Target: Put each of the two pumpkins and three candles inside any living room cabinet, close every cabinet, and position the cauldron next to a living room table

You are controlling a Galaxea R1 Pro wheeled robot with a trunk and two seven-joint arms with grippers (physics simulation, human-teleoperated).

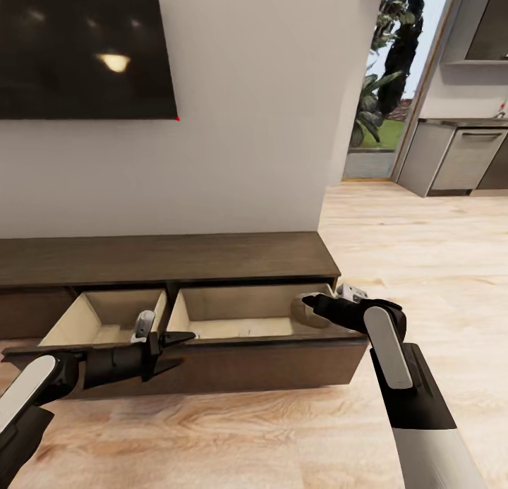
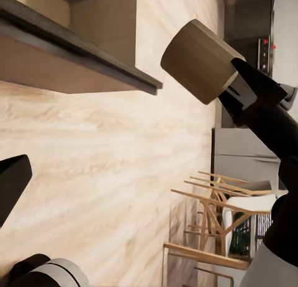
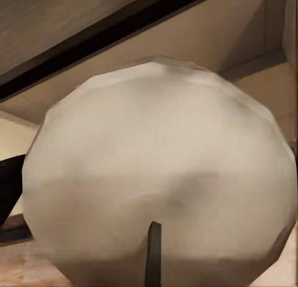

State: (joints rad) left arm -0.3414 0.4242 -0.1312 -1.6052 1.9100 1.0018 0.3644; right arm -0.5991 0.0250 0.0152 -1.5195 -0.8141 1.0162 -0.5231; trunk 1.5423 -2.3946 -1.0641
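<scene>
Home living room: wall television [image 1: 85, 48], cabinet [image 1: 169, 257].

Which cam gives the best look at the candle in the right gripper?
Left wrist view: the candle shows whole as a stubby cylinder pinched by the right gripper, just beyond the cabinet. In the right wrist view the candle is too close to read its shape. In the head view it is small, half hidden behind the gripper over the open drawer.

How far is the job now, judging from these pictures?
Done: two cabinet drawers are pulled open. In hand: the right gripper holds a candle over the right-hand drawer. Left: releasing it and closing both drawers. The left gripper is open.
</scene>
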